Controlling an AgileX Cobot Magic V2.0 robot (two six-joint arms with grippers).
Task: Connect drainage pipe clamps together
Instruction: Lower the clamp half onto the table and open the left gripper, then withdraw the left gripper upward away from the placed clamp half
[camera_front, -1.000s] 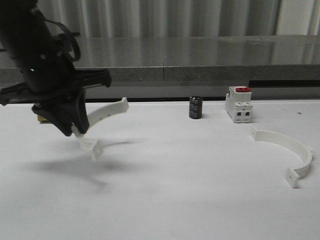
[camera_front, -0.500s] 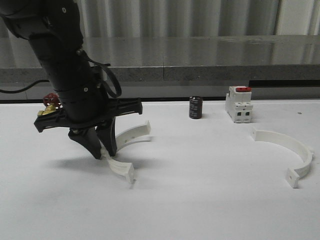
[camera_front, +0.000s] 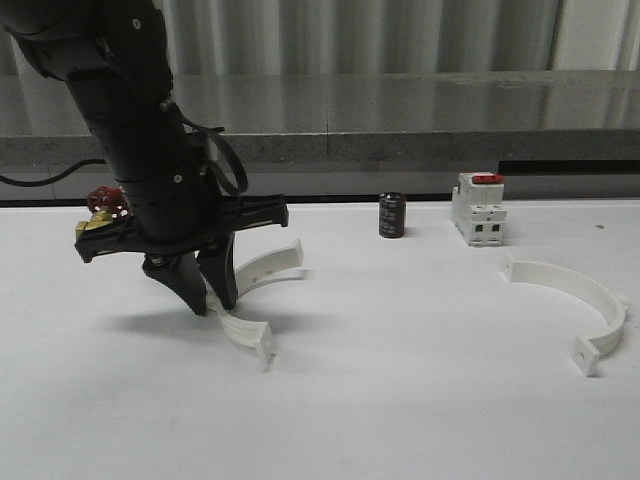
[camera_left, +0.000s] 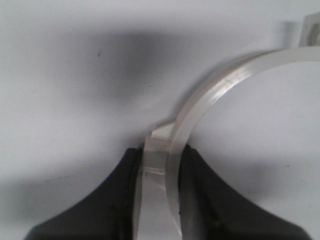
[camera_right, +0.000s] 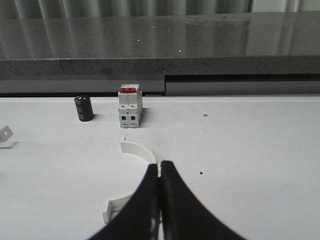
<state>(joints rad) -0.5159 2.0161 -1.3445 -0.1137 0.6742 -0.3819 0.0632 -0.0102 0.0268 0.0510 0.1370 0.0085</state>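
Note:
My left gripper (camera_front: 213, 303) is shut on one white half-ring drainage pipe clamp (camera_front: 268, 266), low over the left-middle of the white table. The left wrist view shows that clamp (camera_left: 210, 97) pinched at mid-arc between the black fingers of the left gripper (camera_left: 160, 152); its lower tab is at or just above the table. The second clamp (camera_front: 572, 295) lies flat at the right, with nothing touching it. In the right wrist view my right gripper (camera_right: 160, 164) is shut and holds nothing, with the second clamp (camera_right: 136, 148) on the table beyond its tips.
A white switch with a red top (camera_front: 477, 208) and a small black cylinder (camera_front: 391, 215) stand at the back of the table. A brass fitting with a red part (camera_front: 100, 210) sits behind the left arm. A grey ledge (camera_front: 400, 110) runs along the back.
My left arm has carried its clamp to the right and lower toward the table, most of it in the first half second. The second clamp has not moved.

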